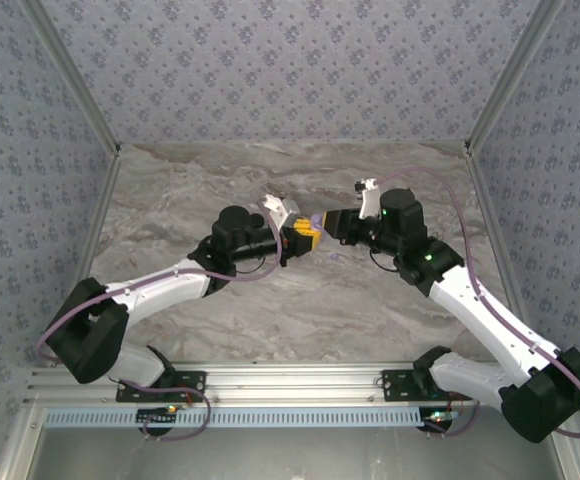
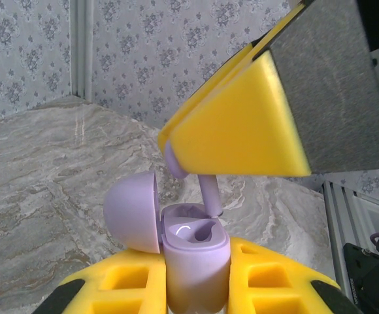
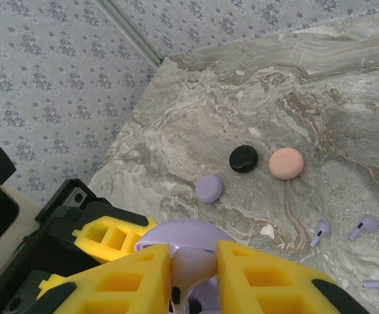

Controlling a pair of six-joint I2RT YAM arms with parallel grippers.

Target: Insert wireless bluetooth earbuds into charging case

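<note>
Left gripper: closed on the lilac case, clamping its lower body between yellow pads. Held off the table at the middle, the case stays steady and its mouth faces up.

Case lid: swung open to the left, so the sockets are uncovered and nothing blocks the way down.

Right gripper: closed on a lilac earbud, pinching the bud's head between the yellow fingers. The stem hangs down, free to lead into a socket.

Earbud and case: the stem's tip is at the case's mouth, just above or touching the rim of the far socket. I cannot tell whether it has entered. It does not look seated.

Step in hand: judged to be the final lowering. The stem needs to line up with the socket before release.

Loose buds: three lilac ones lie on the marble table to the right, apart from each other, likely waiting.

Round cases: a lilac one, a black one and a pink one sit farther off, shut, in a loose row.
</note>
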